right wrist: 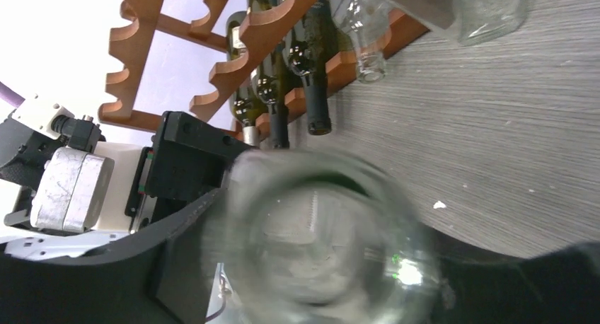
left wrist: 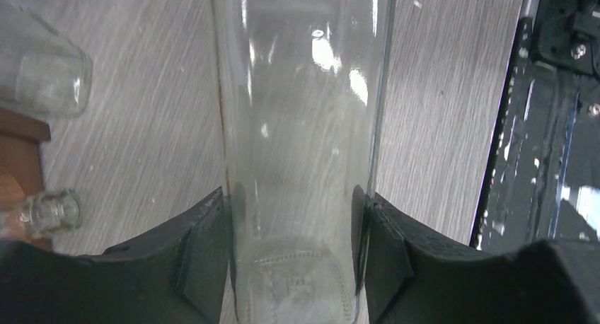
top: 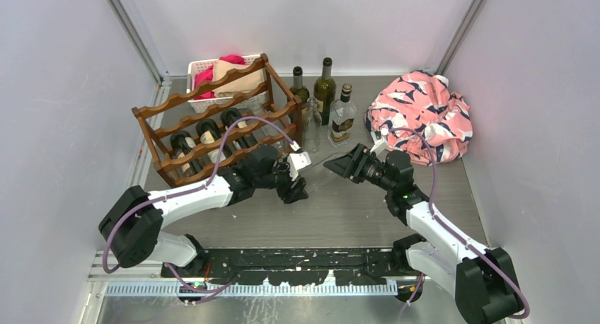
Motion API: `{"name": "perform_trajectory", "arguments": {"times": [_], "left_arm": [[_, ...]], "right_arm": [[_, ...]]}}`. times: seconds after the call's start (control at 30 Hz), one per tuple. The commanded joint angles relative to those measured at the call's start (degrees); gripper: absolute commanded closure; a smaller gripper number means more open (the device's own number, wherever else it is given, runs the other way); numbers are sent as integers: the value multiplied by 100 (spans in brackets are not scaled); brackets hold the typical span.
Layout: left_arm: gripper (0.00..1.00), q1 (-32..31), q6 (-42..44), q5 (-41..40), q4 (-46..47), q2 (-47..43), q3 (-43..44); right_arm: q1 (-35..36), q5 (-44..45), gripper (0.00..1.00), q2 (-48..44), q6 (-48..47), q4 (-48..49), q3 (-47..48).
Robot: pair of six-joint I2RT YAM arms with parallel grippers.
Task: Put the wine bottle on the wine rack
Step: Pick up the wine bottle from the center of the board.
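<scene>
A clear glass wine bottle (left wrist: pixel 304 126) runs straight away from the left wrist camera. My left gripper (left wrist: pixel 297 253) is shut on its body, with both black pads pressed to the glass. From above, that gripper (top: pixel 293 186) sits just in front of the wine rack (top: pixel 205 90), a reddish-brown frame with wavy rails. The right wrist view looks end-on at the bottle's round mouth (right wrist: pixel 325 253), which is blurred. My right gripper (right wrist: pixel 332 267) has a finger on each side of the mouth, and contact is unclear. From above, the right gripper (top: pixel 341 163) faces the left one.
Dark bottles (top: pixel 209 136) lie in the rack's lower tier, necks toward the table (right wrist: pixel 311 69). Behind the rack stands a white basket (top: pixel 202 68) of pink cloth. Several upright bottles (top: pixel 325 87) stand at the back centre, beside a pink patterned cloth (top: pixel 424 115).
</scene>
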Motion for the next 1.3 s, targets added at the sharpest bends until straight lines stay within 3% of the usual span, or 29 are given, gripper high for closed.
{"name": "perform_trajectory", "arguments": {"times": [0.0, 0.2, 0.4, 0.57, 0.87, 1.07, 1.27], "left_arm": [[100, 199, 424, 345, -350, -489, -38], [100, 220, 163, 233, -252, -730, -204], [100, 229, 231, 167, -540, -1020, -256], [100, 225, 170, 25, -1465, -1465, -14], [100, 220, 169, -92, -2544, -1904, 390], [100, 220, 641, 75, -3447, -1891, 737], [100, 220, 1081, 263, -3983, -1976, 839]], "right_arm": [[-95, -5, 23, -252, -452, -182, -10], [-97, 33, 8, -351, -483, -289, -14], [-97, 128, 6, -519, -746, -725, 43], [-91, 359, 4, -1043, -1204, -1511, 89], [-91, 296, 3, -1669, -1634, -2010, 88], [-93, 468, 3, -1880, -2097, -2561, 246], [-92, 405, 5, -1953, -2147, -2528, 211]]}}
